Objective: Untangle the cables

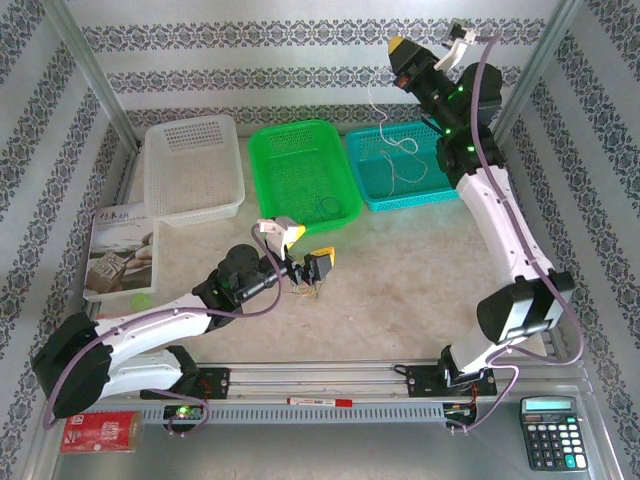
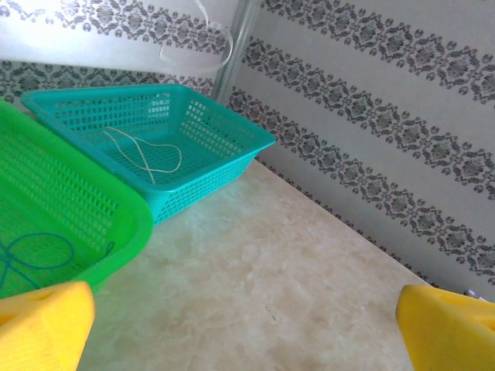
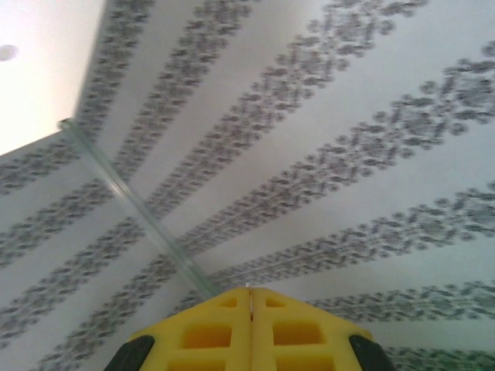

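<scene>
Looks like a robot test cell in a lab, not a home. Boxed in by damask-striped wallpaper panels (image 1: 300, 40) hung on bare aluminium posts (image 1: 95, 75). Marble-look bench (image 1: 400, 290), with a left arm (image 1: 150, 335) and right arm (image 1: 500, 230) bolted to a metal rail (image 1: 320, 375) at its near edge. Scattered props: white basket (image 1: 190, 165), green basket (image 1: 300, 170), teal basket (image 1: 400, 165), calculator (image 1: 551, 432), booklet (image 1: 120, 250), red packet (image 1: 100, 430).

Thin, curled cables (image 2: 139, 164), several still tangled together

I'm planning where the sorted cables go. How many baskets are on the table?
3. A white basket at the far left, a green basket in the middle, a teal basket to its right. None appears hidden.
</scene>
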Controlling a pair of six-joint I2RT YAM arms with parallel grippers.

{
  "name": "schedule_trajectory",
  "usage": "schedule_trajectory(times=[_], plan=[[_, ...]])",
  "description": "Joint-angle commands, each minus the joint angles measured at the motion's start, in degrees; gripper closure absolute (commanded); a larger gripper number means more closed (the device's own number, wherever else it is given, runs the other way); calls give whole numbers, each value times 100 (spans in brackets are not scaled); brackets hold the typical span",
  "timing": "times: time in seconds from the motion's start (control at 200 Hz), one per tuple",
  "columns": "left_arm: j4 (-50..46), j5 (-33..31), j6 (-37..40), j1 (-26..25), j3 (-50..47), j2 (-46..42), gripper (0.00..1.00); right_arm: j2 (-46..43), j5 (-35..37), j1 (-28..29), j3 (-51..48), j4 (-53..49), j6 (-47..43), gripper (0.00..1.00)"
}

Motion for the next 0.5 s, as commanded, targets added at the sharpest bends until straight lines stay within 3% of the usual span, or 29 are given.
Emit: schedule_trajectory(times=[0.0,0.31,0.495], plan=[[-470,-463,-96,58,146,-246,0,212,428,-134,213,177,-381,100],[-1353,-1106,-85,58,382,-730,0,1048,760,-389,212,212,-818,100],[-1386,-906,58,57,366,-759,0,1226,785,-456,34,259,-942,100]])
